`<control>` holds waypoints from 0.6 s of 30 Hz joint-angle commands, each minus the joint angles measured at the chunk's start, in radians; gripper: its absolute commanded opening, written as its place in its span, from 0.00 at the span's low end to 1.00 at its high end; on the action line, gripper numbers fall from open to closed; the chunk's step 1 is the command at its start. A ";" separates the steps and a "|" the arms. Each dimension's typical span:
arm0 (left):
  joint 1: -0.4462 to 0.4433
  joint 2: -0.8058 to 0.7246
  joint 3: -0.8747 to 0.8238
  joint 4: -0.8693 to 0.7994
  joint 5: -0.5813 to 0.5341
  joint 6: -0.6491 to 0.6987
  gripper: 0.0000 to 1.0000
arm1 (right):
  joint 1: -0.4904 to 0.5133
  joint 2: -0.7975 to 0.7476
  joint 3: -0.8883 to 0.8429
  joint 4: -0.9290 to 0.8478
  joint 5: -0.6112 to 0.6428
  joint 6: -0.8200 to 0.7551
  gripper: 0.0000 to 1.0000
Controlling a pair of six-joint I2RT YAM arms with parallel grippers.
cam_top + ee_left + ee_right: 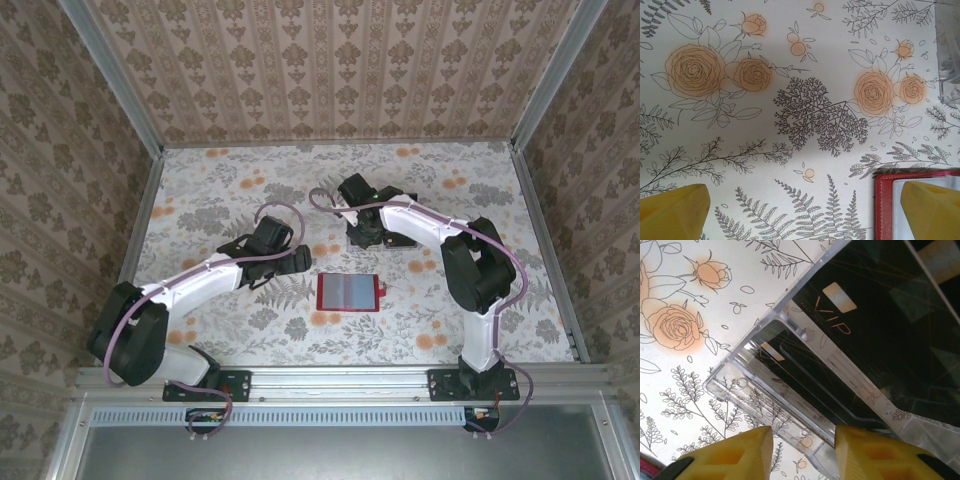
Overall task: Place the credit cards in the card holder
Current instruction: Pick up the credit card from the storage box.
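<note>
The red card holder lies open at mid-table, and the left gripper hangs spread wide and empty over its corner. The right gripper, partly open, straddles the edge of the clear rack that holds the black VIP credit cards. I cannot tell whether it grips.

Bright, even light; soft shadows; sharp focus.

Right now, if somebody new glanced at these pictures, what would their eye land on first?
The red card holder lies open in the middle of the floral table. Farther back, the right pincer is poised at a clear plastic rack holding black VIP cards.
</note>
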 commanded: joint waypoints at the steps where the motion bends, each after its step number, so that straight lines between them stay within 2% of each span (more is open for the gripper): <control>1: 0.006 0.015 0.003 0.004 0.009 -0.014 1.00 | 0.005 0.020 -0.020 -0.011 0.014 -0.017 0.36; 5: 0.006 0.017 0.003 0.007 0.010 -0.015 1.00 | 0.008 0.023 -0.013 -0.016 0.009 -0.023 0.28; 15: 0.007 0.021 0.007 0.010 0.013 -0.014 1.00 | 0.014 0.024 -0.014 -0.019 0.012 -0.036 0.24; 18: 0.006 0.021 0.009 0.009 0.015 -0.014 1.00 | 0.018 0.025 -0.013 -0.022 0.012 -0.047 0.20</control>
